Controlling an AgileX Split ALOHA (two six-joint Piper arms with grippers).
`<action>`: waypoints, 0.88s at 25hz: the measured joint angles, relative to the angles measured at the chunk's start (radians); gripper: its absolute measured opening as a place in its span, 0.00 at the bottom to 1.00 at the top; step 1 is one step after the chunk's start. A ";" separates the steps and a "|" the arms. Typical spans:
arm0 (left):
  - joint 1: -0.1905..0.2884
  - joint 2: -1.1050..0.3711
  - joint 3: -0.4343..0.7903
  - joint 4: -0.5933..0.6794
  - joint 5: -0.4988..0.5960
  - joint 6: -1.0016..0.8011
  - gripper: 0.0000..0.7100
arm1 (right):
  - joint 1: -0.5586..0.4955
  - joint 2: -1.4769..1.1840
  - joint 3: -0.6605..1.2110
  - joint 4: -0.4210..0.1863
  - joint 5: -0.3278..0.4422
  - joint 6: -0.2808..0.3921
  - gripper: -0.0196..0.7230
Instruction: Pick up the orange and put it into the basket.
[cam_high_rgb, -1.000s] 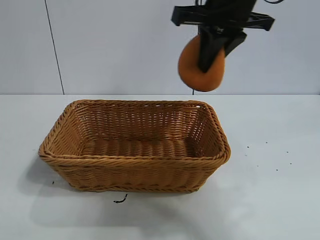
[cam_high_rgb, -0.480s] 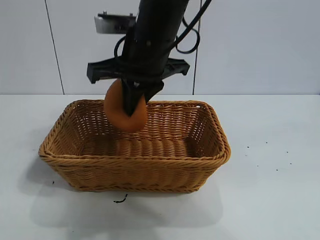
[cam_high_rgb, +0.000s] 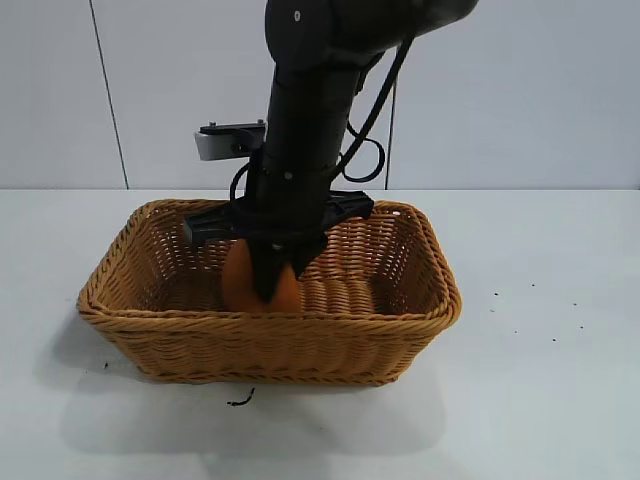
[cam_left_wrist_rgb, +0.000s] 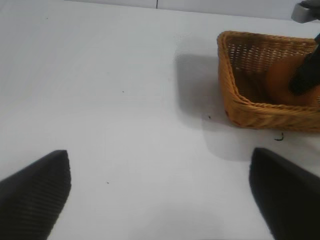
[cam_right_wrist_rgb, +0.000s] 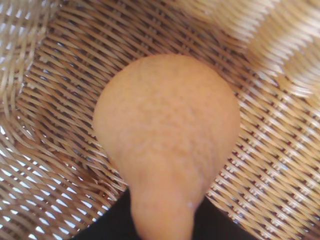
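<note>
White table (cam_high_rgb: 540, 380) carries your basket (cam_high_rgb: 270, 345) left of centre. Your right gripper (cam_high_rgb: 270, 285) reaches down inside it, clamped on the orange (cam_high_rgb: 240, 285) low near the middle. Your left gripper (cam_left_wrist_rgb: 160, 195) hangs spread wide, well off.

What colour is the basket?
The basket is tan-brown woven wicker; the exterior view shows it best.

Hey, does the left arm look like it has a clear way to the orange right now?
Probably not. The orange sits down inside the basket, clamped by the right gripper, whose arm fills the space above it. The left gripper hangs open well aside.
</note>
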 joint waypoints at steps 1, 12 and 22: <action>0.000 0.000 0.000 0.000 0.000 0.000 0.98 | 0.000 -0.012 -0.015 -0.013 0.015 0.004 0.93; 0.000 0.000 0.000 0.000 0.000 0.000 0.98 | -0.114 -0.068 -0.237 -0.122 0.203 0.026 0.96; 0.000 0.000 0.000 0.000 0.000 0.000 0.98 | -0.438 -0.068 -0.238 -0.152 0.217 0.015 0.96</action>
